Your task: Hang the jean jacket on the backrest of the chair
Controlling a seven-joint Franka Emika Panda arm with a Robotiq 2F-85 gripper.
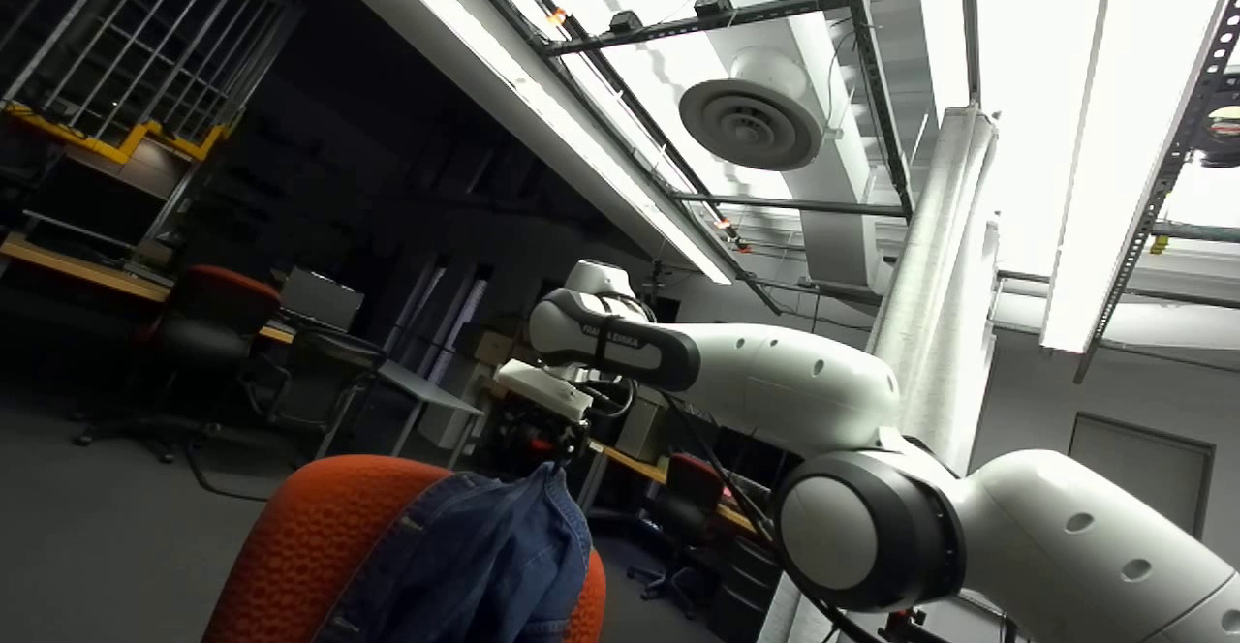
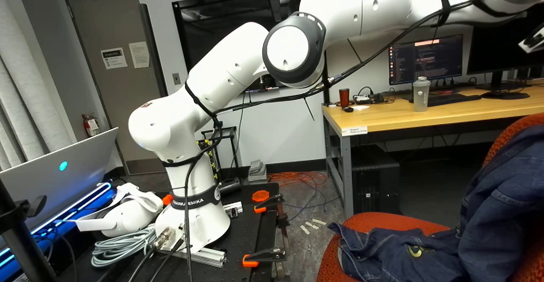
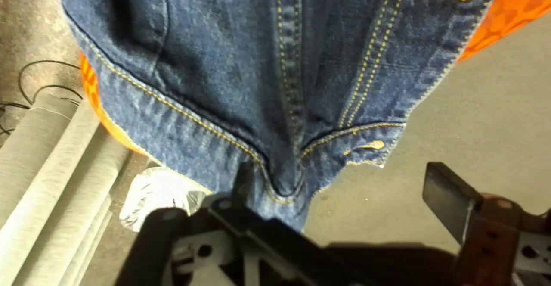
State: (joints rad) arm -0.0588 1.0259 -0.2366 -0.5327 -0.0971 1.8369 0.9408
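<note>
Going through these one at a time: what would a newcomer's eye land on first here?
Probably the big white robot arm, reaching through both exterior views. Next, the orange chair backrest with the dark blue jean jacket draped over it, low in an exterior view. In the wrist view, the gripper stands wide open at the bottom, one side overlapping the jacket's yellow-stitched edge.

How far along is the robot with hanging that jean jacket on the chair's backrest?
Looks done: the jean jacket drapes on the backrest, its stitched edge reaching past the top in the wrist view. In hand: nothing gripped; the gripper is open at that edge. Left: just the gripper backing away. How much hangs behind is hidden.
</note>
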